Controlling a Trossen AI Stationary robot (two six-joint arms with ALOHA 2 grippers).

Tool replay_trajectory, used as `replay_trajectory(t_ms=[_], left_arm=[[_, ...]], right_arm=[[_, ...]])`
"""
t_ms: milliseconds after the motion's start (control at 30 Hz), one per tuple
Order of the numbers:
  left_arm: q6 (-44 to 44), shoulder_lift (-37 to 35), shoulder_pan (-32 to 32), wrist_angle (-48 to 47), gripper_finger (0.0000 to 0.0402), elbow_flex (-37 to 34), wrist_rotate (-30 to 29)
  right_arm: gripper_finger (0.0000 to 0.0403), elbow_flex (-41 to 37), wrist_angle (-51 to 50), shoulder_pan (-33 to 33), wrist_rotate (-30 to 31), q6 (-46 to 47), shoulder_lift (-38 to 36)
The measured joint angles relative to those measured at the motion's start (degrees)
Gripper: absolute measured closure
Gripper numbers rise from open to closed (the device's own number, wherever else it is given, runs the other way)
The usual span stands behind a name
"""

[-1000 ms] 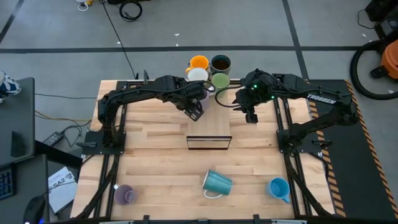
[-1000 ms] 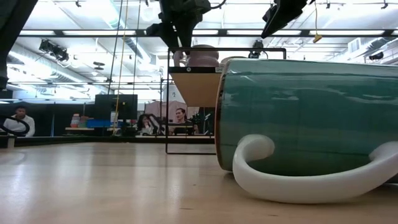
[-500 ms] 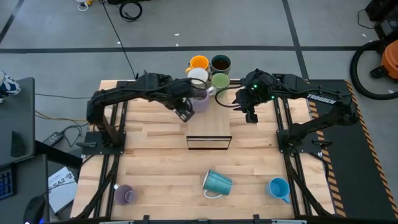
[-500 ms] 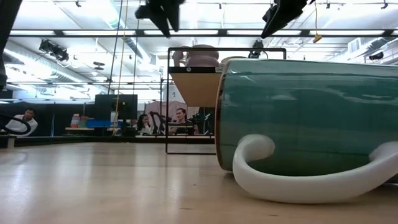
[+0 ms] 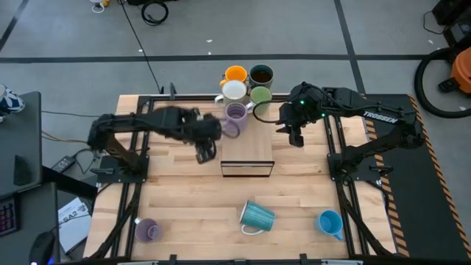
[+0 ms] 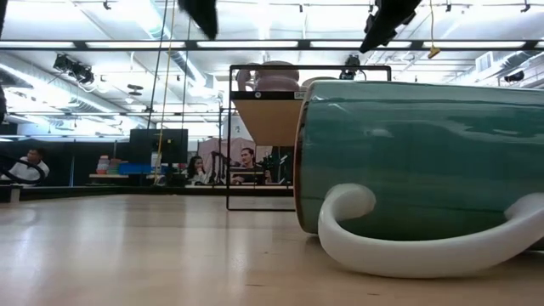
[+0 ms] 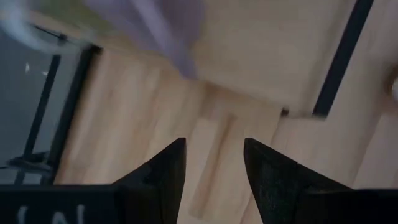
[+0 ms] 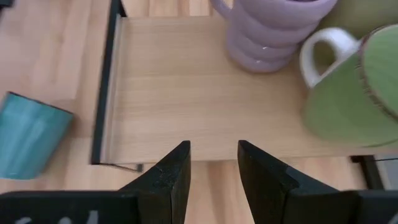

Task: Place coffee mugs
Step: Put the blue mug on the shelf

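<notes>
- Our left gripper (image 5: 204,152) hangs just off the left edge of the raised wooden shelf on its black wire frame (image 5: 247,151), with its fingers parted and nothing between them; the left wrist view shows bare wood past the two dark fingers (image 7: 163,171) and a blurred lilac mug at the top.
- Our right gripper (image 5: 295,138) hovers beside the shelf's right edge, jaws also apart and empty, looking down across the shelf top.
- A ribbed lilac ceramic mug (image 5: 235,114) stands upright at the shelf's far left corner, touching or nearly touching the green mug with a white handle (image 5: 260,95); we read this as packing them tight to leave room.
- Behind them cluster an orange mug (image 5: 235,73), a dark teal mug (image 5: 261,74) and a pale, near-white mug (image 5: 234,90), all upright.
- Three mugs wait on the near table: a second lilac mug (image 5: 146,230) at the left, a large smooth teal mug with a white handle (image 5: 257,217) lying on its side, and a bright blue mug (image 5: 330,223) at the right.
- We judge the toppled teal mug the awkward one, since it rests on its wall.
</notes>
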Motion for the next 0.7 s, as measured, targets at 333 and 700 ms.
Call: replay_trajectory(t_ms=[333, 700], left_arm=[[-7.4, -17.0, -7.5, 19.1, 0.0233, -37.6, 1.3], [-8.2, -22.7, -13.6, 42.1, 0.0233, -53.4, 1.2]], right_arm=[[0.0265, 0.0, -7.3, 3.6, -5.7, 12.7, 0.0], [0.0265, 0.0, -14.7, 21.8, -7.0, 39.1, 0.0]])
